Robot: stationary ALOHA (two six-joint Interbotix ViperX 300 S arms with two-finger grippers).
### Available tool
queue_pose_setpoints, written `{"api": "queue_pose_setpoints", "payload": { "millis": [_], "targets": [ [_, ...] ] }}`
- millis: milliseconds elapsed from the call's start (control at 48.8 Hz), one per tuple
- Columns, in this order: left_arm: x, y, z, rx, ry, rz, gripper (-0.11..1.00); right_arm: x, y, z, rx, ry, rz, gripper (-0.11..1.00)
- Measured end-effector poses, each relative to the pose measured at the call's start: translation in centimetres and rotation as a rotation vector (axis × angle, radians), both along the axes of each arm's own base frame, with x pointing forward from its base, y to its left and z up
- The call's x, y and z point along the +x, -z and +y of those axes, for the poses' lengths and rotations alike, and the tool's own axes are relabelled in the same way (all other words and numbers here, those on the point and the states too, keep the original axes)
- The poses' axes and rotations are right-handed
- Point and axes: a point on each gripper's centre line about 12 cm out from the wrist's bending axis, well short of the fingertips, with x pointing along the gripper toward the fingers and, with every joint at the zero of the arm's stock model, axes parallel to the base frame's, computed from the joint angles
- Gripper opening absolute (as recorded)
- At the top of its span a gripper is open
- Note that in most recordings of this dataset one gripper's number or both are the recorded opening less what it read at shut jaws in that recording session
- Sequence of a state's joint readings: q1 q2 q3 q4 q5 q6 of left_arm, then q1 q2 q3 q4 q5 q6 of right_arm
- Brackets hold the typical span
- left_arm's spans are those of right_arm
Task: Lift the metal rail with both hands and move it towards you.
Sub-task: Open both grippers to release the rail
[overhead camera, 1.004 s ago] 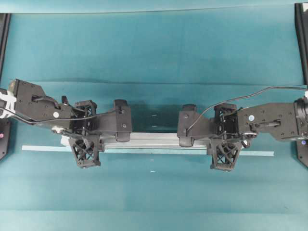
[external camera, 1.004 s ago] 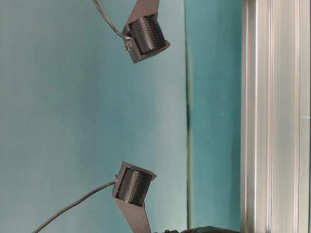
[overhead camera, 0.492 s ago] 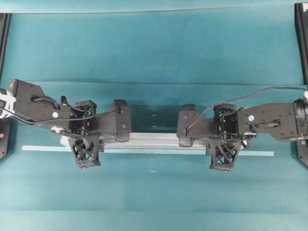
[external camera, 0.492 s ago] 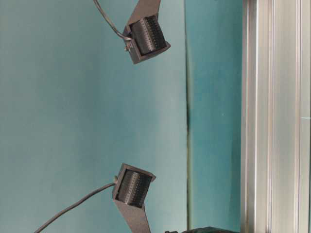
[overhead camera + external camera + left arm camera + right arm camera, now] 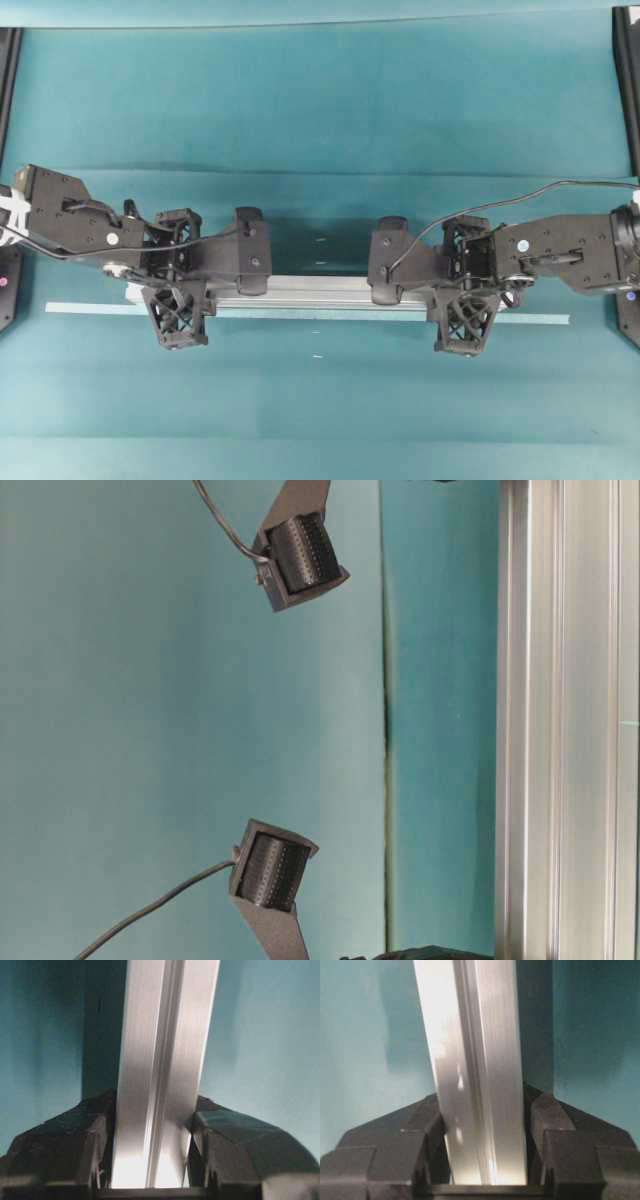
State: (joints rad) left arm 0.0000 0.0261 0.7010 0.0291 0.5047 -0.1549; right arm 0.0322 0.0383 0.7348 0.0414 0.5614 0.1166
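Across the teal table (image 5: 320, 100), metal rail (image 5: 320, 290) lies lengthwise just above the pale tape strip (image 5: 535, 319); left gripper (image 5: 152, 1160) and right gripper (image 5: 485, 1160) each clamp it between their fingers near opposite ends. Grasp done, lift step apparently in hand. Next needs both arms raising evenly, then drawing rail toward the near edge, level.

Overhead top-down; wrist cams close on metal rail (image 5: 162, 1060) (shared).

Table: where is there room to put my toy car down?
Bare cloth beyond the rail, and a band between the tape strip and the near edge. The middle is crowded: both grippers hold the rail.
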Motion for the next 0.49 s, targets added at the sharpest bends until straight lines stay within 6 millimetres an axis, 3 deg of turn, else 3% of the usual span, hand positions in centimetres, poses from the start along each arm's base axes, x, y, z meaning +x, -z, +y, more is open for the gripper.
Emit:
{"api": "queue_pose_setpoints", "payload": {
  "millis": [123,246,328,389,492],
  "targets": [
    [-0.1,0.0,-0.1,0.000,0.002,-0.003,0.33,0.1,0.0,0.1,0.012,0.012,-0.003,0.45],
    [0.1,0.0,0.4,-0.011,-0.031,-0.019,0.69,0.7,-0.1,0.6,0.049,0.061,-0.032,0.80],
    [0.2,0.0,0.7,-0.011,-0.042,-0.029,0.89,0.7,-0.1,1.0,0.055,0.064,-0.041,0.96],
    [0.3,0.0,0.6,-0.012,-0.040,-0.034,0.98,0.6,-0.2,1.1,0.052,0.055,-0.042,1.00],
    [0.3,0.0,0.5,-0.012,-0.036,-0.036,0.98,0.4,0.0,0.9,0.032,0.039,-0.039,0.99]
  ]
}}
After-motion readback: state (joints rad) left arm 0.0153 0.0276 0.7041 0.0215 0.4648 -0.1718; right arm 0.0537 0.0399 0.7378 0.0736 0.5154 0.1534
